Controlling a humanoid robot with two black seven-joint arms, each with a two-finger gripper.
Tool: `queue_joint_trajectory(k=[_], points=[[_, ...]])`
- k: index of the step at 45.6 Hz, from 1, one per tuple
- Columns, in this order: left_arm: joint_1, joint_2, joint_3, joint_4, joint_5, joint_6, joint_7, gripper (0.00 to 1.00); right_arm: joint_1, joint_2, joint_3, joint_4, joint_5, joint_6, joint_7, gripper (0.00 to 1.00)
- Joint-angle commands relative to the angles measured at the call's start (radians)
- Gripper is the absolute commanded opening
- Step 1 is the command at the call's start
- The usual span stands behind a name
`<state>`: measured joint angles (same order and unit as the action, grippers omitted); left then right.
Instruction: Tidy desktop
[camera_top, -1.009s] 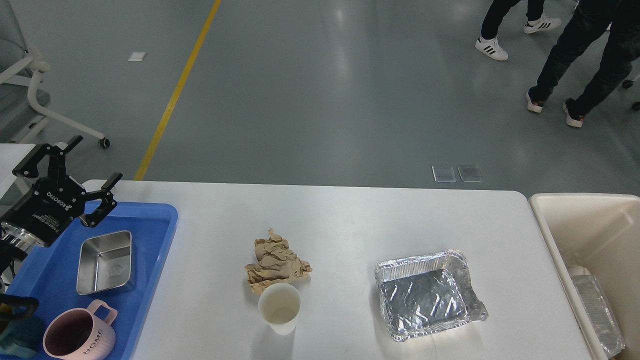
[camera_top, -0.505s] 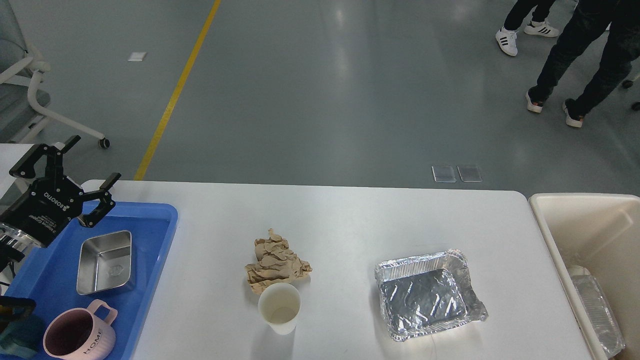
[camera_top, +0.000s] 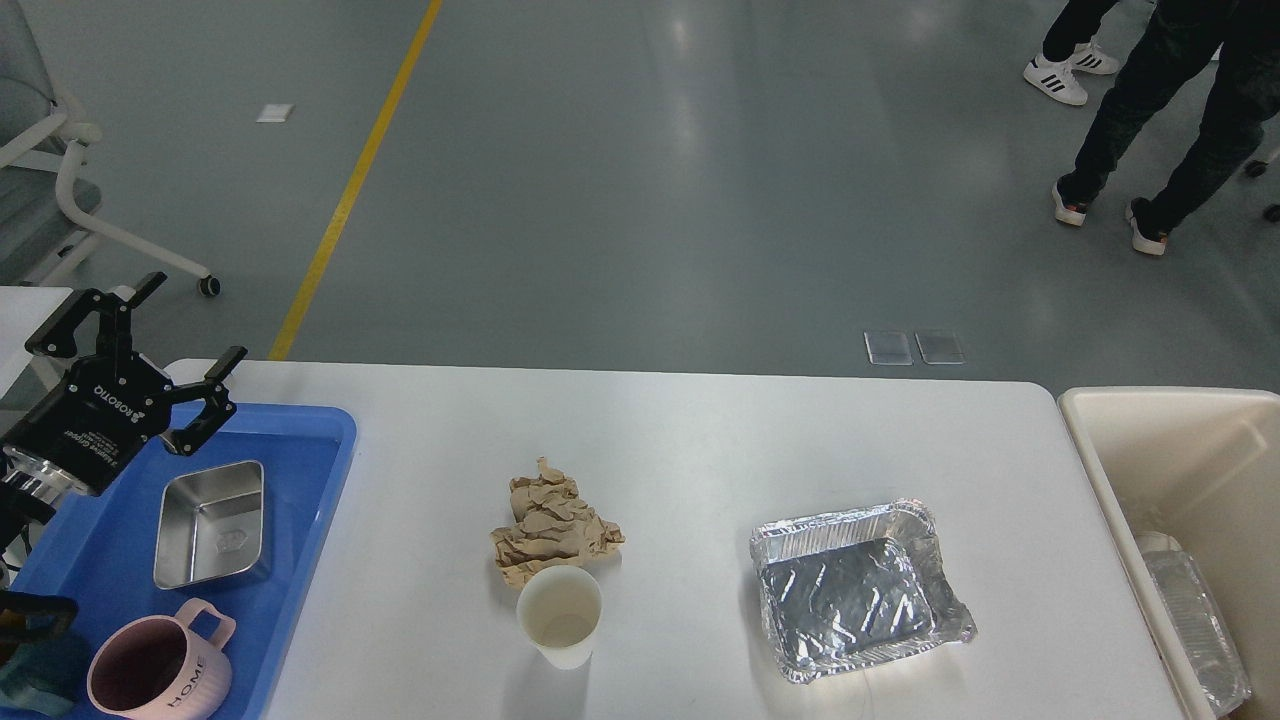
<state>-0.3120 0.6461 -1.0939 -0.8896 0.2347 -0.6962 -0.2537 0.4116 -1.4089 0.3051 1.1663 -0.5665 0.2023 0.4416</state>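
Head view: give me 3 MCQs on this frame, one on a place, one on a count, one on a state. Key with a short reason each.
1. Where is the pink mug?
A. In the blue tray
B. In the cream bin
C. On the bare desktop

2. How many things lie directly on the desktop?
A. One
B. Three
C. Five

3. What state is the left gripper in?
A. Shut on the steel container
B. Shut on the mug
C. Open, holding nothing

Key:
1. A, the mug stands at the tray's near end, in front of the steel container.
2. B, the crumpled brown paper, the white paper cup and the foil tray.
3. C, its fingers are spread apart above the tray's far edge with nothing between them.
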Motion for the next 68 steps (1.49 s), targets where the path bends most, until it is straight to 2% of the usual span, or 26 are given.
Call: queue_joint_trajectory(k=[1,9,20,42,51,60,68], points=[[-0.002,0.004,0.002,0.000,0.001,-0.002,0.001,0.97,0.003,0.008,0.000,-0.001,-0.081,-0.001,-0.070,1.00],[-0.004,0.004,0.002,0.000,0.001,-0.002,0.001,0.97,0.003,0.021,0.002,0.010,-0.111,0.000,-0.069,1.00],[-0.006,0.007,0.002,0.000,0.001,-0.003,0.001,0.97,0.003,0.091,0.000,0.010,-0.283,0.000,-0.069,1.00],[-0.002,0.010,0.002,0.001,0.001,-0.017,0.001,0.97,0.022,0.370,-0.014,-0.004,-0.723,0.000,-0.067,1.00],[0.004,0.010,-0.003,0.003,0.001,-0.042,-0.001,0.97,0.041,0.461,-0.032,-0.062,-0.771,0.006,-0.064,1.00],[0.005,0.012,-0.008,0.003,0.001,-0.045,-0.002,0.97,0.134,0.499,-0.173,-0.126,-0.774,0.008,-0.049,1.00],[0.008,0.012,-0.011,0.003,0.001,-0.045,-0.002,0.97,0.184,0.580,-0.242,-0.204,-0.768,0.008,-0.049,1.00]])
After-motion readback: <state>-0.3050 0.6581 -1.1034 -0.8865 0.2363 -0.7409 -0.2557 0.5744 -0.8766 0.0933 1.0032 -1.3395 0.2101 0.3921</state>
